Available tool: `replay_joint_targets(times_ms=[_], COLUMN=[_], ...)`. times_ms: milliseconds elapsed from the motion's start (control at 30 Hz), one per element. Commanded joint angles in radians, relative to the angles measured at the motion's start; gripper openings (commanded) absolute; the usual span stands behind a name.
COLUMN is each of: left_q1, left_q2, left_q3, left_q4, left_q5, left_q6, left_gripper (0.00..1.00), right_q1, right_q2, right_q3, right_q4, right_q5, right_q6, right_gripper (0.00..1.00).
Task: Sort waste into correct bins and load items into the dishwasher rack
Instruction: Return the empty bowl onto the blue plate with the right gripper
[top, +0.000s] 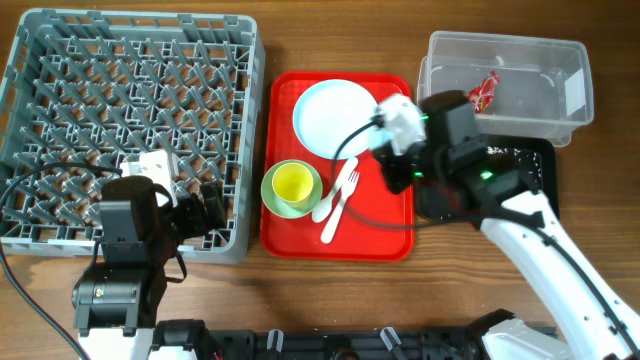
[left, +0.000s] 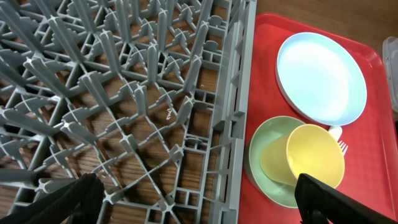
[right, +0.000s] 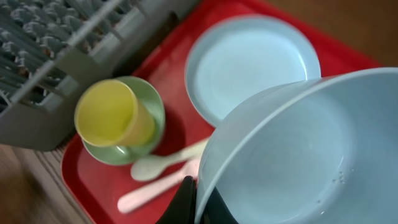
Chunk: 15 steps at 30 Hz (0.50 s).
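My right gripper (right: 202, 200) is shut on the rim of the pale blue bowl (right: 298, 155) and holds it tilted above the red tray (top: 380, 235). On the tray lie the pale plate (top: 335, 115), the green bowl (top: 272, 198) with the yellow cup (top: 293, 183) in it, and the white spoon (right: 161, 165) and fork (right: 146, 194). My left gripper (left: 199, 205) is open and empty over the front right corner of the grey rack (top: 130, 100). The red wrapper (top: 483, 92) lies in the clear tub (top: 560, 70). No napkin shows.
The black tray (top: 535, 160) lies in front of the clear tub, mostly under my right arm. The rack holds no dishes. Bare wooden table shows in front of the red tray and the rack.
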Motion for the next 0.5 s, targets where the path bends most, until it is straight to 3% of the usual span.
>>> replay_joint_targets(times_ms=[0,467], left_q1=[0.005,0.005], left_q2=[-0.002,-0.002], left_q3=[0.019,0.019], left_q4=[0.003,0.002], left_q5=[-0.013,-0.013], left_q6=[-0.01,-0.01], left_gripper=[1.0,1.0], right_q1=[0.072,0.086], right_q2=[0.045,0.457], right_q3=[0.109,0.201], right_q4=[0.022,0.314], right_q5=[0.143,0.069], right_q6=[-0.061,0.101], right_gripper=[0.04,0.04])
